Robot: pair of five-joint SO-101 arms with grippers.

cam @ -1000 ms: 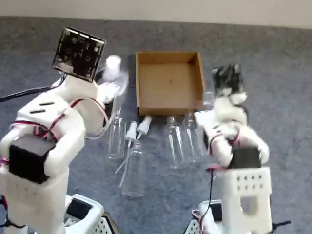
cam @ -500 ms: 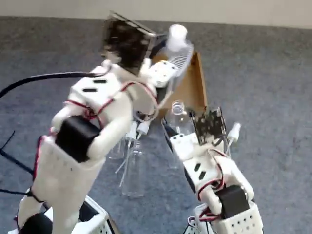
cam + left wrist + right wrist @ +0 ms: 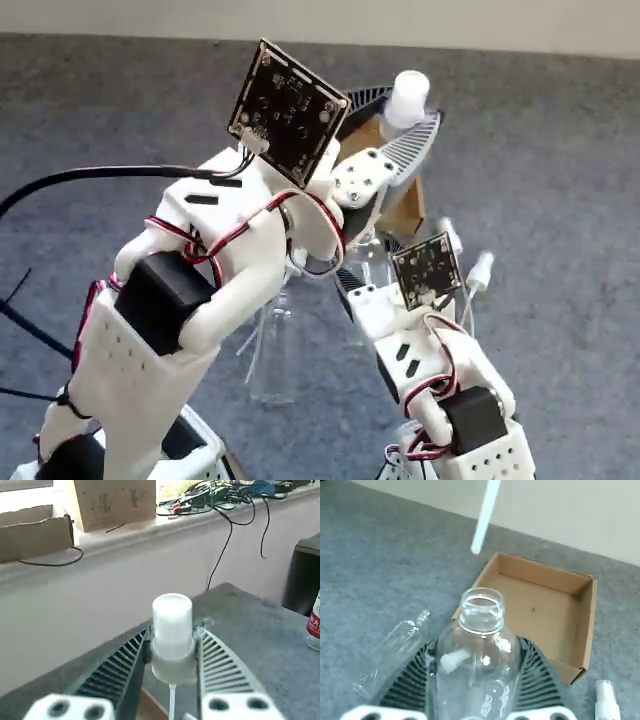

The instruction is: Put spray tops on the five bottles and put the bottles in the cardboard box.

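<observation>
Above the bottle [image 3: 481,615], my left gripper [image 3: 172,630] gripped the spray top [image 3: 171,612], its tube [image 3: 484,515] pointing down. My right gripper [image 3: 475,652] clamped the bottle upright; the tube tip hung clear of its open neck.

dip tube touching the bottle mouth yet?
Apart. Right wrist view: the spray top's dip tube ends short of the bottle's mouth, carpet visible between them.

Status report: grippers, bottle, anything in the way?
Left gripper shut on spray top, aloft. Right gripper shut on open bottle. Nothing between tube and bottle.
</observation>
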